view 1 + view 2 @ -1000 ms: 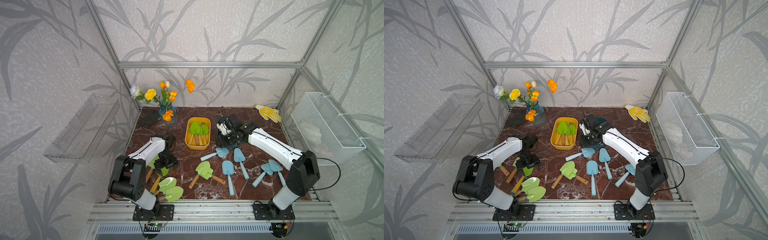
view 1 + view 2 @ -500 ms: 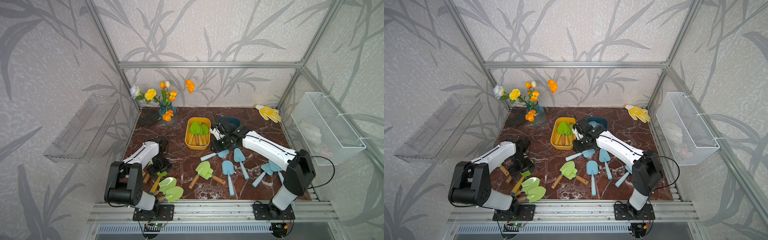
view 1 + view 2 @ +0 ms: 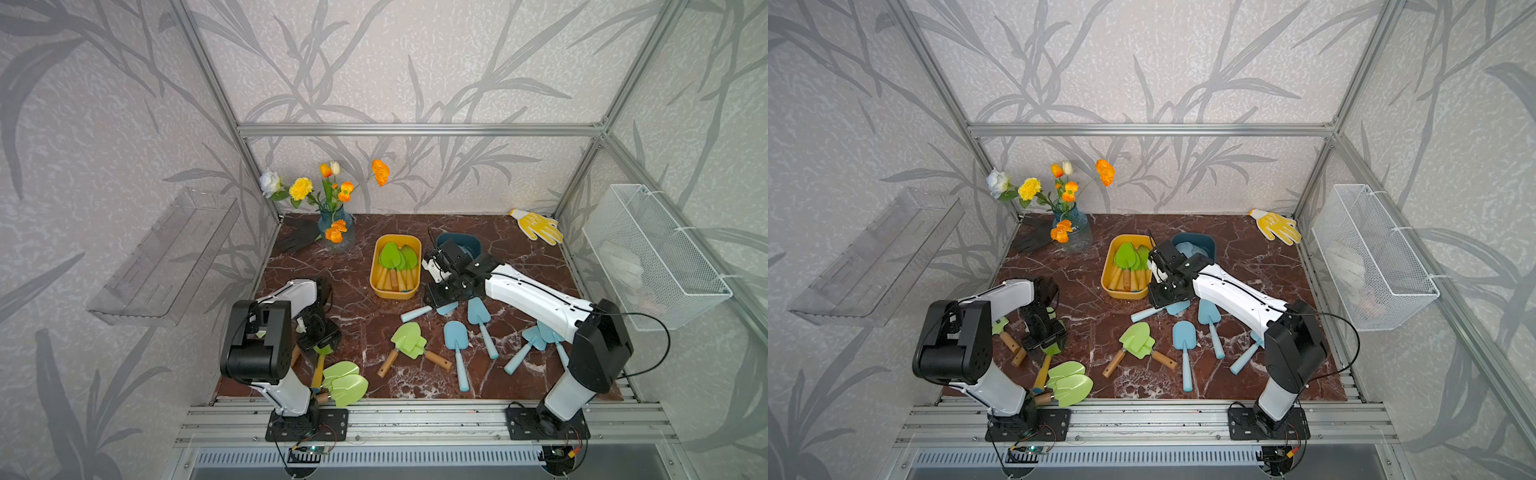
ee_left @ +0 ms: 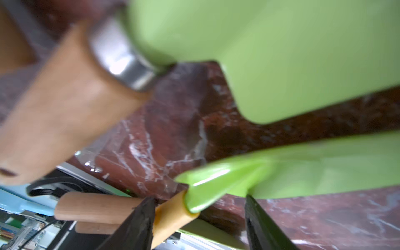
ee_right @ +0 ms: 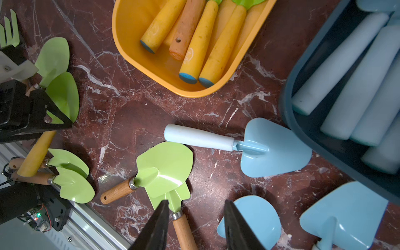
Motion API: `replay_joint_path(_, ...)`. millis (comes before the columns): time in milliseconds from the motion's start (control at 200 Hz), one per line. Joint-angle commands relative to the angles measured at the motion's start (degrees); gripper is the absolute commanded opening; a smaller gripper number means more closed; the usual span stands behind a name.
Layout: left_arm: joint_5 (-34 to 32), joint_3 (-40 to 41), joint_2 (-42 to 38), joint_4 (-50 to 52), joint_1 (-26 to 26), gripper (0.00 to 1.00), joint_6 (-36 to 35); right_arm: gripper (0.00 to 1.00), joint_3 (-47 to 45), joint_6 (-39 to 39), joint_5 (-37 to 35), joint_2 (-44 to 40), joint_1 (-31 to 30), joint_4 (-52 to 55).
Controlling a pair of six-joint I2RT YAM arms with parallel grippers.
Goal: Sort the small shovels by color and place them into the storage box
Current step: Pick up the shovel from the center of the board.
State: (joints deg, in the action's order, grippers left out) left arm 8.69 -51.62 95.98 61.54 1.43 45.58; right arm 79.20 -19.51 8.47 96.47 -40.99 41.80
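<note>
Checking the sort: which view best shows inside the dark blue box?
The right wrist view: the dark blue box shows pale blue handles lying inside. In both top views the right arm partly covers it. The left wrist view misses it.

White arm shells, black joints, black base plates.

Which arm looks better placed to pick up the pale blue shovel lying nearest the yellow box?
Right. The right gripper hangs open close above that pale blue shovel, beside the dark blue box. The left gripper straddles a green shovel well away from it.
</note>
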Motion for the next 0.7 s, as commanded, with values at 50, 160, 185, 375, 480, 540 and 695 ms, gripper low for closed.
replay_joint_path(50, 2.18, -1.14, 5.72, -7.99, 2.79, 0.62, 1.33, 0.44, -0.61, -0.35, -2.72, -1.98, -0.23, 0.87)
replay_joint_path(160, 1.81, -3.21, 7.9, -8.77, 3.64, 0.58, 1.26, 0.44, -0.23, -0.53, -3.35, -1.9, -0.24, 1.05)
replay_joint_path(185, 1.64, -3.67, 8.48, -8.86, 3.68, 0.54, 1.19, 0.44, -0.19, -0.63, -3.46, -1.9, -0.23, 1.02)
replay_joint_path(375, 0.49, -7.08, 11.91, -8.66, 3.68, 0.31, -0.66, 0.43, 1.13, -0.79, -3.68, -1.29, -0.14, 2.22)
replay_joint_path(480, -0.03, -8.35, 12.34, -8.14, 3.69, 0.29, -1.28, 0.43, 1.47, -0.89, -3.72, -1.2, -0.18, 2.39)
replay_joint_path(540, -0.16, -8.84, 12.19, -8.0, 3.77, 0.29, -1.48, 0.43, 1.74, -0.96, -3.7, -0.97, -0.19, 2.58)
replay_joint_path(695, -1.3, -10.37, 12.32, -8.1, 4.11, 0.28, -1.97, 0.43, 2.32, -1.08, -3.83, -0.72, -0.19, 2.79)
